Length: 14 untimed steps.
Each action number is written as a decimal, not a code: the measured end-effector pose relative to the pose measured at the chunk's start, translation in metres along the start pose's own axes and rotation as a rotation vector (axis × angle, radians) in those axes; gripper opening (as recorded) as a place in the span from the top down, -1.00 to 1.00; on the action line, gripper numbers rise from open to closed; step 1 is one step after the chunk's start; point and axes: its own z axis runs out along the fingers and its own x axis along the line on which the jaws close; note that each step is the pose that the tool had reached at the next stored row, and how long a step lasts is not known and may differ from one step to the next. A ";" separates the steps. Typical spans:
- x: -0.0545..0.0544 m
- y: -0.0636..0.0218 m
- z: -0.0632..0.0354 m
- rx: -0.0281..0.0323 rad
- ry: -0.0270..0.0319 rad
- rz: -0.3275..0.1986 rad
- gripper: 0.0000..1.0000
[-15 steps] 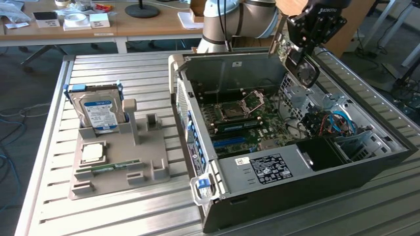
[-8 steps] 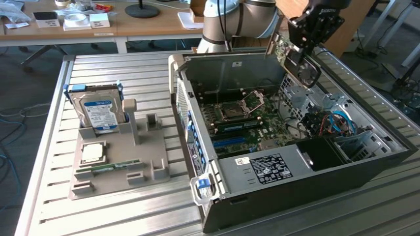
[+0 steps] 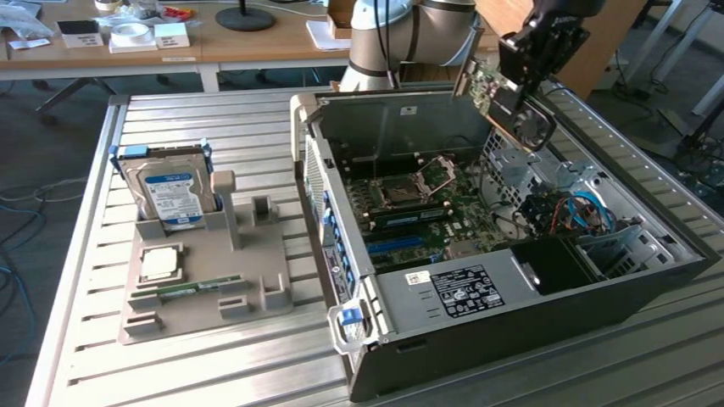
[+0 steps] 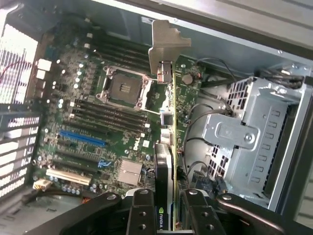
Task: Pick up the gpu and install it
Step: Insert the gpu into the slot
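Fingers (image 4: 142, 218): you have them closed partway, one on each face of the gpu (image 4: 168, 142), clamping it edge-on (two fingers, one card).
Gpu position: held in the air over the open computer case (image 3: 543, 326), above the motherboard (image 4: 88, 122), with its silver bracket (image 4: 166, 44) at the end far from your grip.
Count on the tabletop (image 3: 203, 119): one hard drive (image 3: 169, 191), one processor chip (image 3: 158, 263), one grey holder (image 3: 260, 288).
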 end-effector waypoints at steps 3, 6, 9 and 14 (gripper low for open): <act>0.000 0.0000 0.0005 -0.0004 0.0012 -0.042 0.47; 0.000 0.0000 0.0011 -0.0013 0.0024 -0.088 0.47; 0.000 -0.0001 0.0012 -0.0012 0.0033 -0.113 0.47; 0.000 -0.0001 0.0012 -0.0011 0.0033 -0.114 0.47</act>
